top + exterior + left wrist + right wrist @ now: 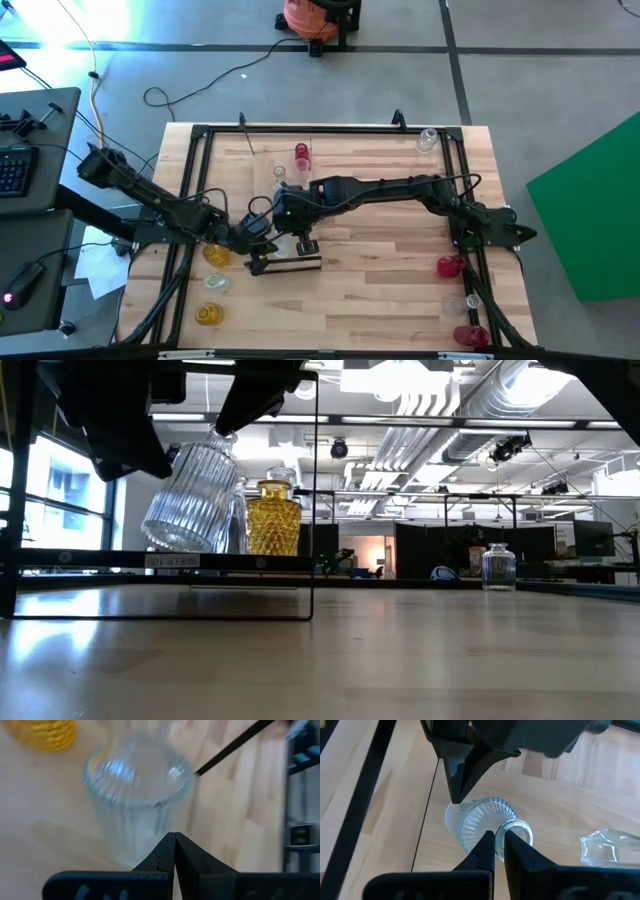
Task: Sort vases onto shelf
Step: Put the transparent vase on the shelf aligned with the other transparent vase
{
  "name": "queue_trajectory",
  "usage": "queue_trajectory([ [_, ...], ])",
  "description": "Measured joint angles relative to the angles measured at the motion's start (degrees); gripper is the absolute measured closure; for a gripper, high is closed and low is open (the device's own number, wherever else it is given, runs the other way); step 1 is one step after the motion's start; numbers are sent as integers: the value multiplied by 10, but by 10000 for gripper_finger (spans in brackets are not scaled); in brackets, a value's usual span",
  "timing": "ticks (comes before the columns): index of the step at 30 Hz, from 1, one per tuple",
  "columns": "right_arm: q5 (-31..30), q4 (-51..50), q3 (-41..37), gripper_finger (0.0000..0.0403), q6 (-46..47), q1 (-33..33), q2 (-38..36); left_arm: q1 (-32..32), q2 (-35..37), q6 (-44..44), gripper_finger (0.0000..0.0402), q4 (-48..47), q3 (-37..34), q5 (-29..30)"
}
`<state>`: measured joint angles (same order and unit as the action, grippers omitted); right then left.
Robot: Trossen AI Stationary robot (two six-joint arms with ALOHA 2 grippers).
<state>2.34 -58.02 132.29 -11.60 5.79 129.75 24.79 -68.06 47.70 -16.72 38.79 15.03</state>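
A clear ribbed vase hangs tilted between my two grippers, its mouth higher than its bottom, close over the shelf. My right gripper is shut on its mouth. My left gripper is shut, its tips in the air beside the vase. An amber vase stands on its base on the shelf, with another clear vase beside it. In the high view both grippers meet left of the table's middle, my left gripper below my right gripper. My left gripper's shut fingertips are in the air beside the ribbed vase, above its bottom, coming slanting down from the table's left. My right gripper pinches the wall of the vase's mouth, apparently one finger inside and one outside, coming slanting down from the right. The vase hangs tilted below it.
A red vase and a clear vase stand near the far edge. Amber and clear vases stand at the near left, red and clear ones at the near right. A black frame rims the table.
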Motion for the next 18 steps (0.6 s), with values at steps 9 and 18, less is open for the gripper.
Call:
queue_trajectory([
  [9,1,-1,0,402,0,0,0,3,88,-7,401,-42,2,16],
  [18,-33,4,0,402,-19,-15,0,-55,109,-69,401,-132,2,-5],
])
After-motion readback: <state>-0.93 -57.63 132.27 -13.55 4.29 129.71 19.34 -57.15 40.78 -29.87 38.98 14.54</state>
